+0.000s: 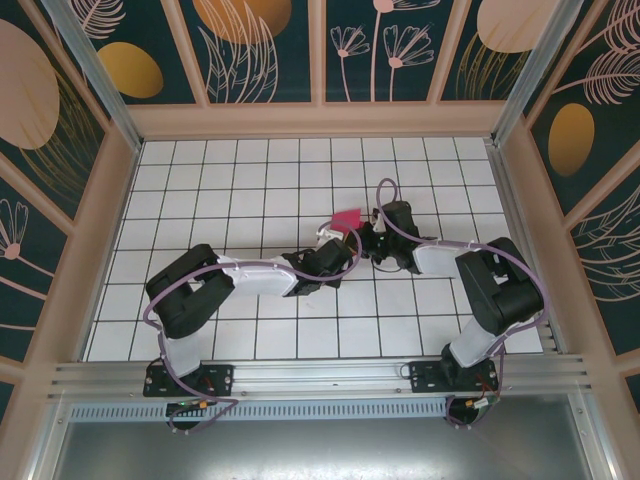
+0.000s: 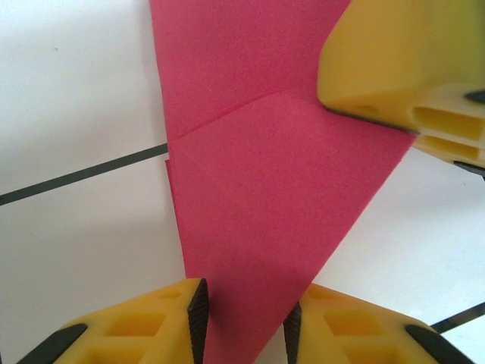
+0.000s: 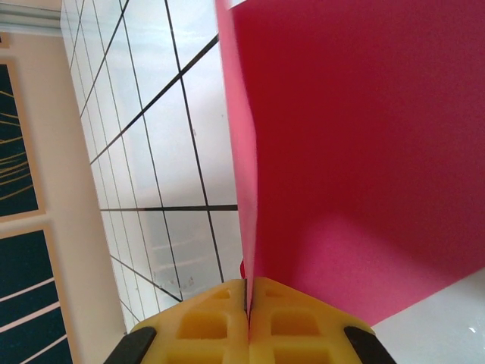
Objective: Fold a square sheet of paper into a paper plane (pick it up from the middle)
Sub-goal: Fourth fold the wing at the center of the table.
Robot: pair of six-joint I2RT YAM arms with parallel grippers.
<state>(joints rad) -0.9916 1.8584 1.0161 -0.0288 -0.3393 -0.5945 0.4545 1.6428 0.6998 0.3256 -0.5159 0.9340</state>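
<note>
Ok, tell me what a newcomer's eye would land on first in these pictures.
The folded pink paper stands out at the middle of the white gridded table, where both arms meet. From the left wrist, its narrow end runs between the open yellow fingers of the left end effector. From the right wrist, the right end effector is shut on the paper's edge.

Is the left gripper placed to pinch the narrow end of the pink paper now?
Probably yes: the pink paper tapers between the left gripper's open fingers, unobstructed; the right gripper pinches another edge.
</note>
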